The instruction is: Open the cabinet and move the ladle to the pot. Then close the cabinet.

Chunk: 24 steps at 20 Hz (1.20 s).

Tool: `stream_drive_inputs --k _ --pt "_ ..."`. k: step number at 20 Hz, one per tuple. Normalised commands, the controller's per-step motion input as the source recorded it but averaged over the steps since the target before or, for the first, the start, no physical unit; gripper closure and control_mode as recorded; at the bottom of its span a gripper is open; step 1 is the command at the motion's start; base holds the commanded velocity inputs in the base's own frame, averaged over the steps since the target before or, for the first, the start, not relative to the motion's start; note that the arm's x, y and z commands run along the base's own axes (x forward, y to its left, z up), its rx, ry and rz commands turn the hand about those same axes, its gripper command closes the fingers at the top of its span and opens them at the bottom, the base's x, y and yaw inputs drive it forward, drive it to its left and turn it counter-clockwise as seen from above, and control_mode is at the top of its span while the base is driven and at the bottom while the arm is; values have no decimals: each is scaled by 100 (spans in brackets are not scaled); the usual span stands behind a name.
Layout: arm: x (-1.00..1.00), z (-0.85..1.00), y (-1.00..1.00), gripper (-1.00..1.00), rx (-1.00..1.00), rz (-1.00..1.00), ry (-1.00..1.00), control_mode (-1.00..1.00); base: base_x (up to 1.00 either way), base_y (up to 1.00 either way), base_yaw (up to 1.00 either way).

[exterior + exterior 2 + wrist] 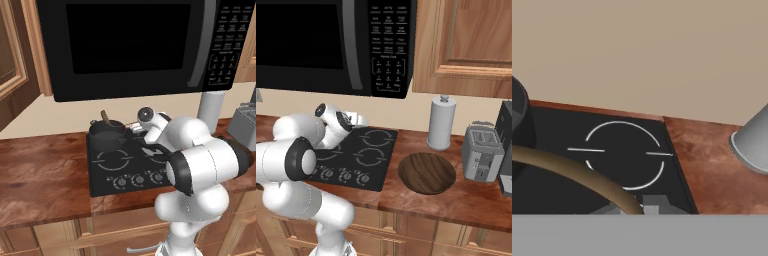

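We see bare counter left of the cooktop; the microwave hangs low overhead, and the pot blocks the cooktop's back-left corner.

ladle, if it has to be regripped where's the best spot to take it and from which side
Take the ladle on its long thin handle, which runs out from the pot across the stovetop toward the gripper. The slim bar suits narrow jaws. Come from the open stovetop side, away from the pot, since the bowl end seems to sit in or at the pot.
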Motion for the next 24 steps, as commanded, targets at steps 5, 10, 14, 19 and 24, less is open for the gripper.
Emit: stream_drive_inputs --k 5,10,14,19,24 --pt "20 -13 0 100 -4 0 -1 -100 0 0 0" --pt "19 -7 3 100 -3 0 -4 -100 0 0 0" --pt "8 -6 3 100 -5 0 -5 -100 0 0 0" --pt "1 -1 1 100 -5 0 -5 -100 0 0 0" --pt "0 0 0 100 -4 0 -2 -100 0 0 0"
